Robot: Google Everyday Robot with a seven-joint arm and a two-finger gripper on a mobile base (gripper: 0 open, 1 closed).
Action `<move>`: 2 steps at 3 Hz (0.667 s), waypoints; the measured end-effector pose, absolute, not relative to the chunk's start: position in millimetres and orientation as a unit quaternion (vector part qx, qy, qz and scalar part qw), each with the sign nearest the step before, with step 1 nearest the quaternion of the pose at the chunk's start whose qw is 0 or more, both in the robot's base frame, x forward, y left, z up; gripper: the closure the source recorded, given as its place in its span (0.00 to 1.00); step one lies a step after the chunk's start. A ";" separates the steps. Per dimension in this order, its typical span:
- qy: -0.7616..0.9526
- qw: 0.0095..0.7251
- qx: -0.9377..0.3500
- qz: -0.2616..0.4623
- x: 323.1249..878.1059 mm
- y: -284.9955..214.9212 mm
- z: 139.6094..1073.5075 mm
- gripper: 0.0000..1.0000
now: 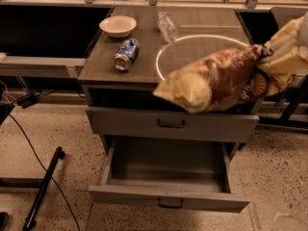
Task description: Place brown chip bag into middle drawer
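Note:
The brown chip bag (214, 81), crinkly foil with pale yellow ends, hangs in the air over the front right of the cabinet top, tilted with its left end lowest. My gripper (265, 67) is at the right edge of the view and is shut on the bag's right end. The middle drawer (168, 170), grey with a small dark bar handle, is pulled open below and its inside is bare. The bag is above the closed drawer front (172, 123), higher than the open drawer.
On the cabinet top (106, 61) lie a blue soda can (126, 55) on its side, a white bowl (118, 26) and a clear plastic bottle (167, 26). A black cable and a bar (42, 186) lie on the floor at left. Dark shelving flanks the cabinet.

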State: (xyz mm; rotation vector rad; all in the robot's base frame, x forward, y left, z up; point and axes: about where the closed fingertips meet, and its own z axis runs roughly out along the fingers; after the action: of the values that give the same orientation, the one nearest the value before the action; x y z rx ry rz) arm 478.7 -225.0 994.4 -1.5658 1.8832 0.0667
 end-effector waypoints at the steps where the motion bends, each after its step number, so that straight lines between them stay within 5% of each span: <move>1: 0.723 0.281 -0.631 0.003 446.6 -200.2 952.1 1.00; 2: 0.729 0.196 -0.653 0.063 420.4 -168.5 861.5 1.00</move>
State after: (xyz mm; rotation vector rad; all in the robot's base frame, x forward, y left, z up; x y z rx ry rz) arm 420.4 -168.5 861.5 -1.8279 2.0423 0.1775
